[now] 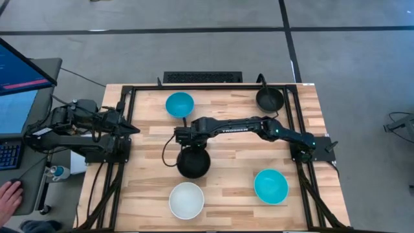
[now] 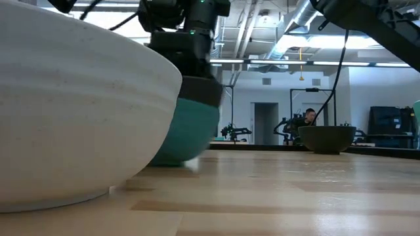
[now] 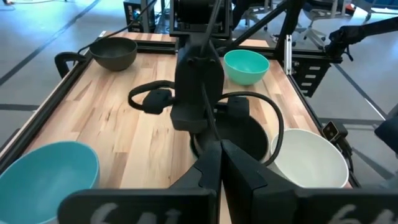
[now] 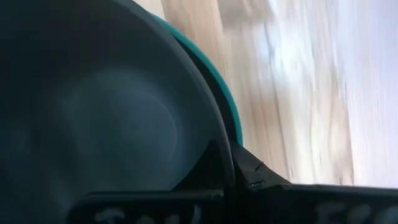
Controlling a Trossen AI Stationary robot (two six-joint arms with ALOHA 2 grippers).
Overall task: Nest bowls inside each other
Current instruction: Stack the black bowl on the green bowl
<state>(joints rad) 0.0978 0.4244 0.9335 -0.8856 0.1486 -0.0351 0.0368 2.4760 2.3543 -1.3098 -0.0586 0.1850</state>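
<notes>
The right claw [image 1: 183,137] is reaching to mid-surface, closing its fingers over the rim of a black bowl [image 1: 193,162]; that bowl is sitting nested inside a dark teal bowl [image 2: 187,134]; the white bowl [image 1: 186,200] is lying just in front of the pair; cyan bowls [image 1: 180,104] [image 1: 270,186] and a second black bowl [image 1: 270,99] are standing well apart on the surface [image 1: 149,149]; the left claw [image 1: 127,128] is waiting at the left edge, fingers pressing together and holding nothing.

Grey floor [image 1: 362,65], monitor [image 1: 19,68] at left, ceiling ducts [image 2: 298,16]
</notes>
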